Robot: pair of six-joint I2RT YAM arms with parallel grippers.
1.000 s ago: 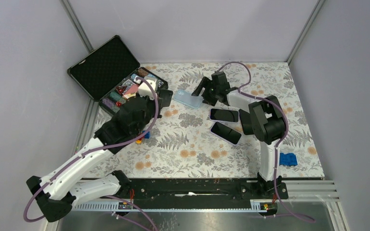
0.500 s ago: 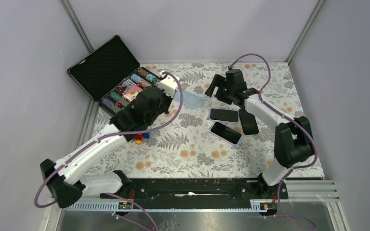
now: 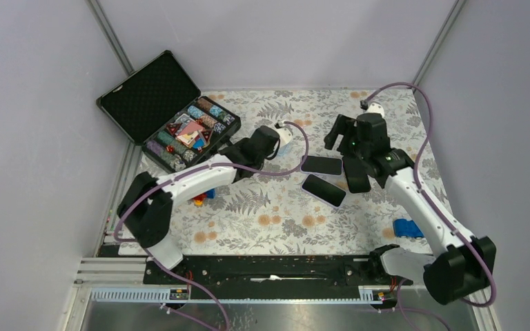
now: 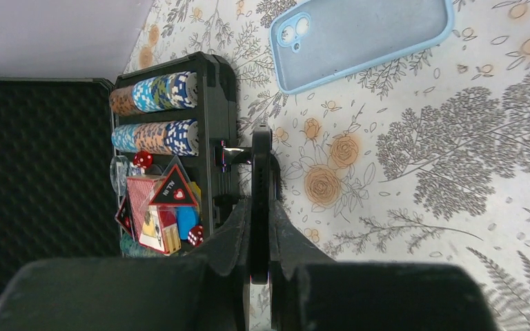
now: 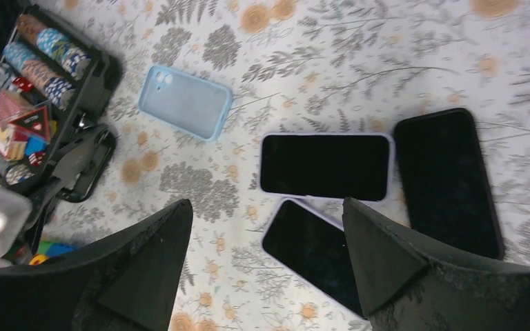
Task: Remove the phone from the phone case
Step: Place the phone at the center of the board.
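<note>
1. Currently your left gripper (image 4: 261, 207) is pinching its jaws shut on what looks like the phone (image 4: 261, 158), held edge-on near the chip case (image 4: 217, 138), while the light blue phone case (image 4: 362, 41) is lying empty on the tabletop (image 4: 455, 207) just beyond
2. You are gripping only the phone's lower part, so a fast swing could be twisting it loose
3. Your right gripper (image 5: 268, 205) is hovering over three other phones (image 5: 324, 167), jaws gaping wide and holding nothing; dropping carelessly, you could be knocking them
4. Setting down blind, you are risking clipping the chip case
</note>
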